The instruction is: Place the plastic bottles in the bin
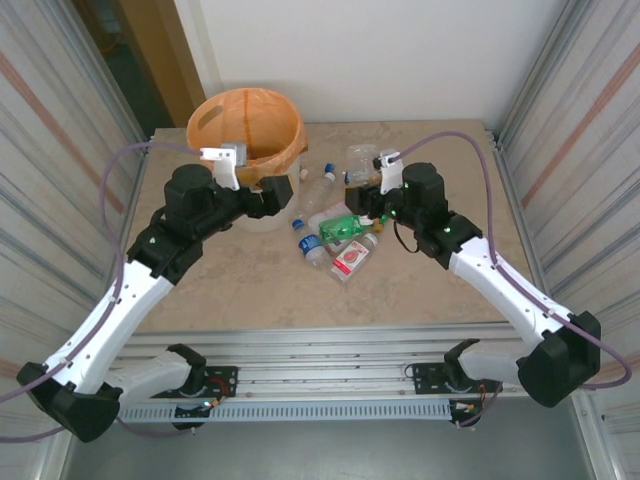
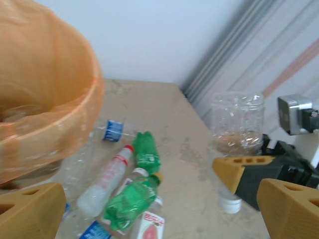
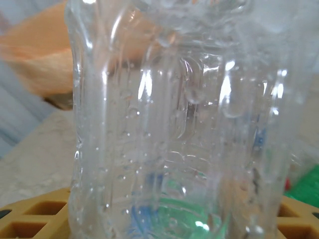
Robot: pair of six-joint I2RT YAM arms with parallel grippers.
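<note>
My right gripper [image 1: 366,193] [image 3: 174,221] is shut on a clear plastic bottle [image 1: 362,158] [image 2: 237,119] [image 3: 179,119], held cap down to the right of the pile. Its yellow fingers [image 2: 239,172] clamp the bottle's lower half. Several plastic bottles lie together on the table: a green one [image 2: 130,201] [image 1: 340,228], a crushed green one [image 2: 146,152], a clear one with a red cap [image 2: 107,181] and one with a red and white label [image 1: 350,258]. The bin [image 1: 245,125] [image 2: 50,99], lined in orange, stands at the back left. My left gripper [image 1: 272,198] [image 2: 160,199] hangs open beside the bin, above the pile.
Metal frame walls close in the table [image 1: 250,280] on both sides, and a white wall stands behind it. A purple cable [image 1: 480,170] loops above each arm. Bare tabletop lies in front of the pile and to its right.
</note>
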